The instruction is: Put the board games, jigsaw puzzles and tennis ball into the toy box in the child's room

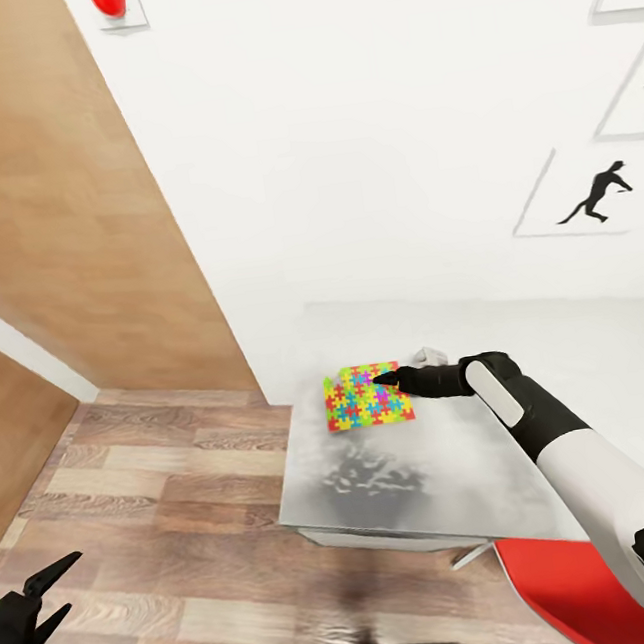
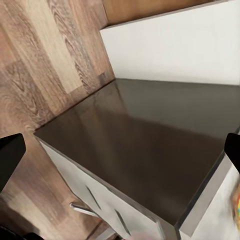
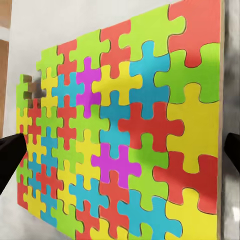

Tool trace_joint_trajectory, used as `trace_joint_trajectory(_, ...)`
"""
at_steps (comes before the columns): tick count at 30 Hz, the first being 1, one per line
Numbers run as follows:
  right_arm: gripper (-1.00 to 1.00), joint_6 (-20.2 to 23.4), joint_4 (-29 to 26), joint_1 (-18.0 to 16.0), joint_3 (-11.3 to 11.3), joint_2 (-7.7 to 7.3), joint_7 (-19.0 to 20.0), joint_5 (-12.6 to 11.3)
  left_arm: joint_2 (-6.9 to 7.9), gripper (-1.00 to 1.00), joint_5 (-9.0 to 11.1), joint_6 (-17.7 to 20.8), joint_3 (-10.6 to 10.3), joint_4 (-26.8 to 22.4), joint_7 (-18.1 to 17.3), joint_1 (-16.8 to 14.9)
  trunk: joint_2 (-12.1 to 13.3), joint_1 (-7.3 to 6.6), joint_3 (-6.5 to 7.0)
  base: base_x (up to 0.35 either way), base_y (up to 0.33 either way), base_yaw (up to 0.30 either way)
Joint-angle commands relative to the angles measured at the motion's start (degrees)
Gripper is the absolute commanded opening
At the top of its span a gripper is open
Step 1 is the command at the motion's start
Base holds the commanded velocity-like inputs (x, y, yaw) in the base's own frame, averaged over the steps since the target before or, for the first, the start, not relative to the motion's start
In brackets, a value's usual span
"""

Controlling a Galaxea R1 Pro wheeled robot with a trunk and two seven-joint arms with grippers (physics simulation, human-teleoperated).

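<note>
Reaching out over the worktop [image 1: 401, 473], the right hand [image 1: 382, 382] has its fingertips at the edge of a jigsaw puzzle [image 1: 365, 395], which lies flat near the worktop's far corner, close to the white wall [image 1: 360, 136]. In the right wrist view the puzzle [image 3: 125, 130] spreads wide just ahead of the hand, and the two dark fingertips [image 3: 10, 160] stand far apart at either side of the picture, so the hand is spread wide and holds nothing. From above, the fingers look close together, so I go by the wrist view.

The step in hand seems to be taking hold of this thin board. To do it well, the fingers should probably come down at one edge of the puzzle, with one finger slipping under it; a board this flat gives little to pinch from above. Sliding it toward the nearest worktop edge until it overhangs may make the grip easier. A firm, level hold matters, since a thin board may tip or slip out when lifted.

A small pale object [image 1: 428, 356] sits just beyond the right hand; I cannot tell what it is.

The left hand [image 1: 30, 612] hangs low over the wood floor [image 1: 160, 483], well apart from the puzzle, spread open and empty. Ahead of it, in its wrist view, is a dark cabinet top [image 2: 145, 145].
</note>
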Motion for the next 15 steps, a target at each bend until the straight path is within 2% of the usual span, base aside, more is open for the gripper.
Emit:
trace_joint_trajectory(1,1.0,0.1,0.0,0.0,0.2,-0.04,0.2,0.6,-0.01,1.0,-0.6,0.3,0.1,0.0,-0.6,-0.1,-0.1,0.42,-0.09,0.0,0.0,0.101)
trace_joint_trajectory(7,1.0,0.0,0.0,0.0,0.2,-0.04,0.2,0.6,0.03,1.0,-0.6,0.3,0.1,0.0,-0.6,-0.1,-0.1,0.42,-0.09,-0.013,0.0,0.054)
trace_joint_trajectory(15,1.0,0.0,0.0,0.0,0.2,-0.04,0.2,0.6,0.01,1.0,-0.6,0.3,0.1,0.0,-0.6,-0.1,-0.1,0.42,-0.09,-0.131,0.0,0.015)
